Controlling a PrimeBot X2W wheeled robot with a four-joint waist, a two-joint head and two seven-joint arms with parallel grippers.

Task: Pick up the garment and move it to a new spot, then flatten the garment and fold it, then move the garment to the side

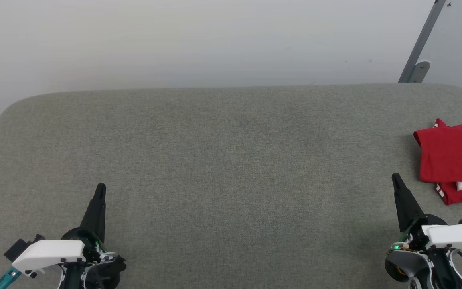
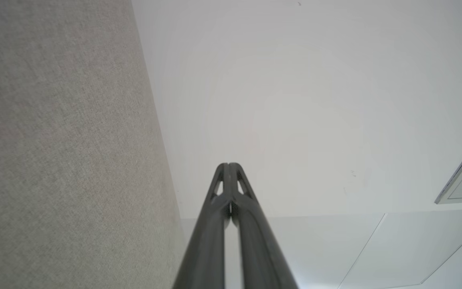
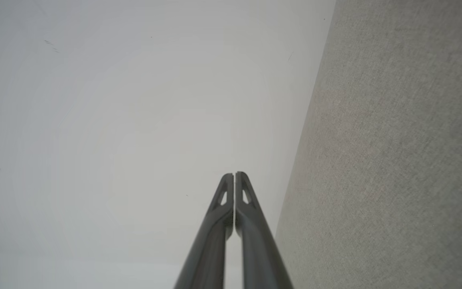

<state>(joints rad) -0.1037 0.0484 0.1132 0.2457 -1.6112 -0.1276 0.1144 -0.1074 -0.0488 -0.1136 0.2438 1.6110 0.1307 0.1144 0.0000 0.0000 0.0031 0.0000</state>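
Beside the right gripper, just to its right and slightly beyond its tip, lies the garment: a red jersey-style shirt folded into a compact, roughly rectangular bundle. Red-white striped trim and a small white patch show at the edge of the bundle nearest that gripper's wrist. Gripper and garment are near but apart.

Both arms sit low over the work surface, fingers pointing away from the robot and leaning slightly inward. The left gripper is well apart from the garment. Each carries a white angular housing at the wrist.

In the wrist views the long dark fingers of each gripper meet along their length and taper to one point, with small triangular cut-outs near the tips. Both grippers are fully closed and hold nothing.

The surface is grey woven fabric, padded, with rounded far corners. Beyond the fingertips stands a plain pale wall, with a slanted grey metal strut beyond the right gripper.
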